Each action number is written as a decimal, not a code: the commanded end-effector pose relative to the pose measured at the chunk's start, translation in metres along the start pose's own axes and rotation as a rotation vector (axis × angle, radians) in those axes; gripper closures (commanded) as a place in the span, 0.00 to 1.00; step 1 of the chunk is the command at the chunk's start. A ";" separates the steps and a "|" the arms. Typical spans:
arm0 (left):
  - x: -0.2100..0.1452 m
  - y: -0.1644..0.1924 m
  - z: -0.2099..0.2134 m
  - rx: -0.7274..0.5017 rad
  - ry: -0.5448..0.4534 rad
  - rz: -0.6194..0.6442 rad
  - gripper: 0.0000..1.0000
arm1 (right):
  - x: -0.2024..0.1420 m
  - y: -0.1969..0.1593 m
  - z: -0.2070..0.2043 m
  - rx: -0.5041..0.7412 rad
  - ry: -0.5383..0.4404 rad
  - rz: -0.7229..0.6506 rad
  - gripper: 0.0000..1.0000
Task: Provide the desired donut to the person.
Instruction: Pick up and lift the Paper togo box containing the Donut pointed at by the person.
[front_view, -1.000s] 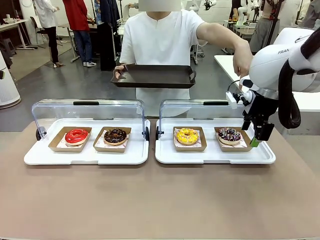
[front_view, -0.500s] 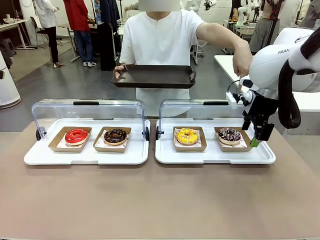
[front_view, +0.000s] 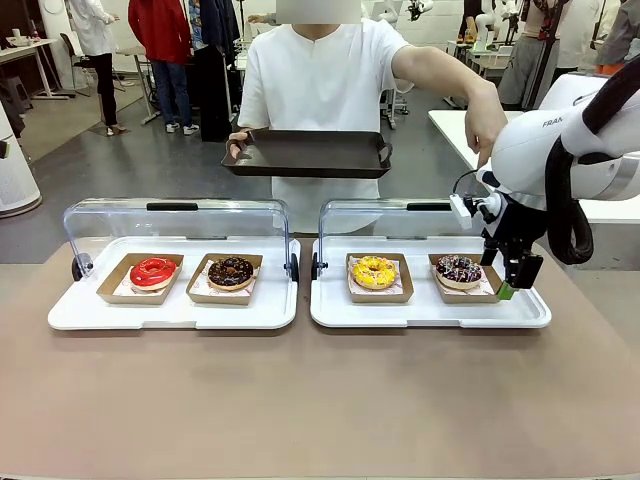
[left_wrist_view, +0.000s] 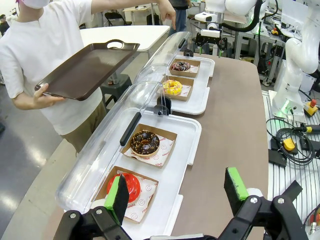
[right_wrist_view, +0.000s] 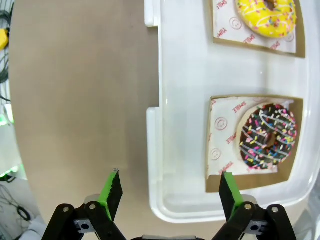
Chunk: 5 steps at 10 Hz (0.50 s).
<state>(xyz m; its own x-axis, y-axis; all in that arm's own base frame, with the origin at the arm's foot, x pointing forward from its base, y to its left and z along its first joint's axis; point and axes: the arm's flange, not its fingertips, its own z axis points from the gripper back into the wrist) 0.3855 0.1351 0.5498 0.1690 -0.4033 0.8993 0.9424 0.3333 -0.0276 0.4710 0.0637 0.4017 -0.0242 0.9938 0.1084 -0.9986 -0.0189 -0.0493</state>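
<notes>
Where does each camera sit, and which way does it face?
Front: between the arms, facing across the table at the person holding a dark tray; right end effector shows.
Left wrist: over the table's left end, looking along both white trays; open left end effector below.
Right wrist: looking straight down; open right end effector below.
Shared: the sprinkled chocolate donut, in all three.

A brown table (front_view: 320, 400) spans the foreground. Beyond its far left corner stands a bystander in a red top (front_view: 160, 25). Beyond its far right corner sits a white side table (front_view: 450, 132).
</notes>
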 end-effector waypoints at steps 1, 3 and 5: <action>0.000 -0.001 0.001 0.001 -0.004 -0.001 0.00 | -0.008 0.000 -0.016 -0.015 -0.050 0.061 0.00; 0.000 -0.001 0.001 0.001 -0.004 -0.001 0.00 | -0.013 -0.002 -0.023 0.007 -0.031 0.039 0.00; 0.000 -0.001 0.001 0.001 -0.004 -0.001 0.00 | -0.017 -0.005 -0.029 0.025 -0.014 0.022 0.00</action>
<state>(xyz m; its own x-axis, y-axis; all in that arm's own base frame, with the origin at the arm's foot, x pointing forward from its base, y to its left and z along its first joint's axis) 0.3855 0.1351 0.5498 0.1690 -0.4033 0.8993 0.9424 0.3333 -0.0276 0.4744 0.0516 0.3759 -0.0489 0.9917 0.1190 -0.9985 -0.0457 -0.0297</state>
